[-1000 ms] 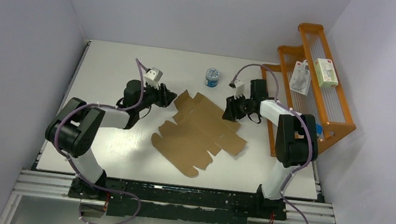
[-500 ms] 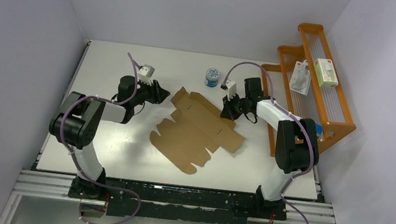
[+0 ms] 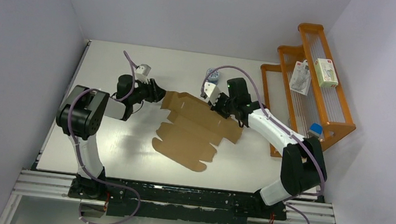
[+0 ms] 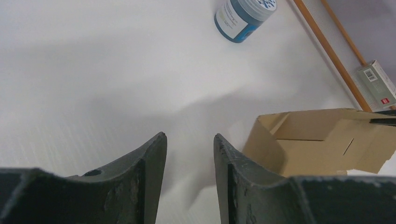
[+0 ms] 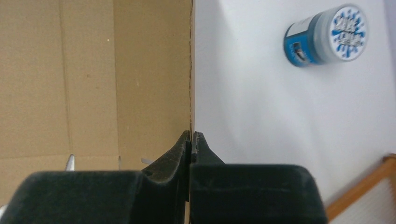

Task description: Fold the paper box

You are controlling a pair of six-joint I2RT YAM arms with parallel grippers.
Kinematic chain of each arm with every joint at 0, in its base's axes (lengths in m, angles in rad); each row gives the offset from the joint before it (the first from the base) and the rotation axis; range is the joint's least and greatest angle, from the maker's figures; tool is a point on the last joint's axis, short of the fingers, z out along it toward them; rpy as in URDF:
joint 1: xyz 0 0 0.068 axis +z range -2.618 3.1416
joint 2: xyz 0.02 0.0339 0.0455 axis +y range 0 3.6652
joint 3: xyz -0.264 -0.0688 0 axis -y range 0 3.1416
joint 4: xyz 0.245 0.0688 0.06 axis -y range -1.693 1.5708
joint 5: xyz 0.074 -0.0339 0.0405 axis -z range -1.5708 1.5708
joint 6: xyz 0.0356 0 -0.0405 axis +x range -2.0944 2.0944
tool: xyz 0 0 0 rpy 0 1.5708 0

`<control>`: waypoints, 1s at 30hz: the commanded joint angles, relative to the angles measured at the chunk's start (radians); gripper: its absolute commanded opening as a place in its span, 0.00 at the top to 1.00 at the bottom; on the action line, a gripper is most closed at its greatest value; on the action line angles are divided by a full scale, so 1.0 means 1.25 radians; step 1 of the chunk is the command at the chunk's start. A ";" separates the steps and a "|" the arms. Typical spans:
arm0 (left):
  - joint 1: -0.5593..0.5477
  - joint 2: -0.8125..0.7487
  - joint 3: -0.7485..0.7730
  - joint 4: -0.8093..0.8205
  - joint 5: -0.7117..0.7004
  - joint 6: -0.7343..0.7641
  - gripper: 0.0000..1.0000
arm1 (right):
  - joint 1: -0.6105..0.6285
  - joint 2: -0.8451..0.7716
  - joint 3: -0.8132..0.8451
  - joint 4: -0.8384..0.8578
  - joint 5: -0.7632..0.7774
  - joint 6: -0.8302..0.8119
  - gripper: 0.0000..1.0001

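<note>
Mostly the brown paper box [image 3: 193, 133] lies flat.

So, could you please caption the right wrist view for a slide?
Right gripper pinches the paper box edge; blue tin beyond.

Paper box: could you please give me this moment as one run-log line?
paper box: mostly flat, far end raised | right hand: shut on its edge | left hand: open, empty, beside it

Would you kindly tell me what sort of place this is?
Probably a robotics lab cell: a left arm and right arm mounted at a white table, plain walls enclosing it, and an orange rack alongside.
</note>
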 commanded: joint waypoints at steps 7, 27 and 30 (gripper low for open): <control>0.009 0.046 -0.075 0.275 0.104 -0.107 0.54 | 0.104 -0.134 -0.131 0.197 0.220 -0.226 1.00; -0.051 0.051 -0.201 0.488 0.198 -0.105 0.59 | 0.206 -0.205 -0.285 0.378 0.362 -0.342 1.00; -0.072 0.033 -0.226 0.495 0.189 -0.075 0.59 | 0.209 -0.208 -0.300 0.400 0.362 -0.349 1.00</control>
